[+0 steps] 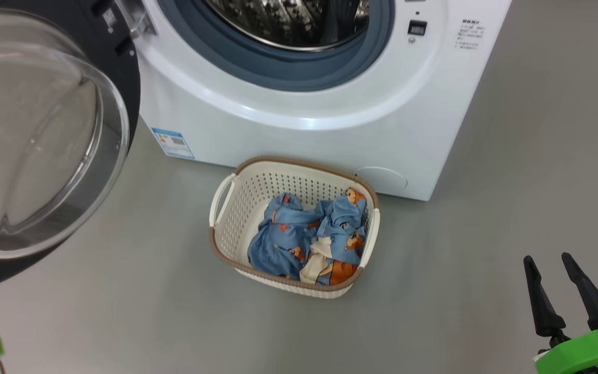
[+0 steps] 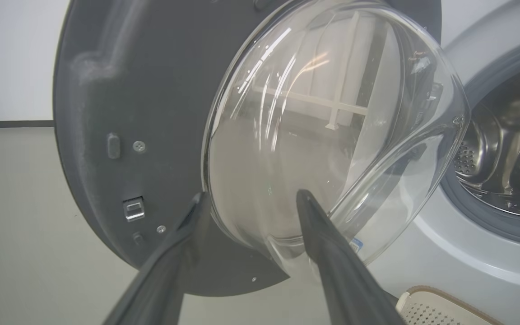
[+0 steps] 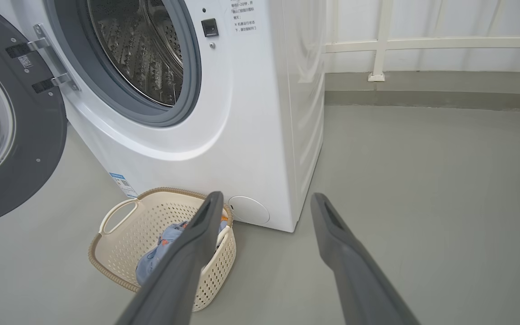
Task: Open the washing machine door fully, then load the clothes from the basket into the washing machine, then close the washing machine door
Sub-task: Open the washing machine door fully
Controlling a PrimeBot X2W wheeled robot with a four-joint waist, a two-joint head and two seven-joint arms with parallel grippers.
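**Door open, clothes waiting: going for the bundle cleanly**

The washing machine door [image 1: 44,145] is hanging swung out to the robot's left, leaving the steel drum [image 1: 288,21] of the washing machine [image 1: 330,135] exposed. The opening step is looking done, so loading is the step in hand.

The left claw [image 2: 251,194] is sitting with its fingers spread right by the door's glass bowl, pinching nothing. Whether a finger is touching the glass, I cannot tell. It is worth drawing this claw straight back, so that it is not nudging the door towards shut.

The right claw [image 1: 547,257] is hovering over the floor, also spread and empty, well to the right of the basket [image 1: 299,162]. The basket is sitting on the floor just in front of the machine, below the opening. The clothes [image 1: 304,234] are lying bunched in its near right part.

With the door taking up the left side, the right claw is probably having the freer path. It should be coming down onto the thick middle of the bundle, clear of the perforated wall and brown rim. Trailing cloth may be catching on the rim or the grey-blue seal, so the lift should be going high.
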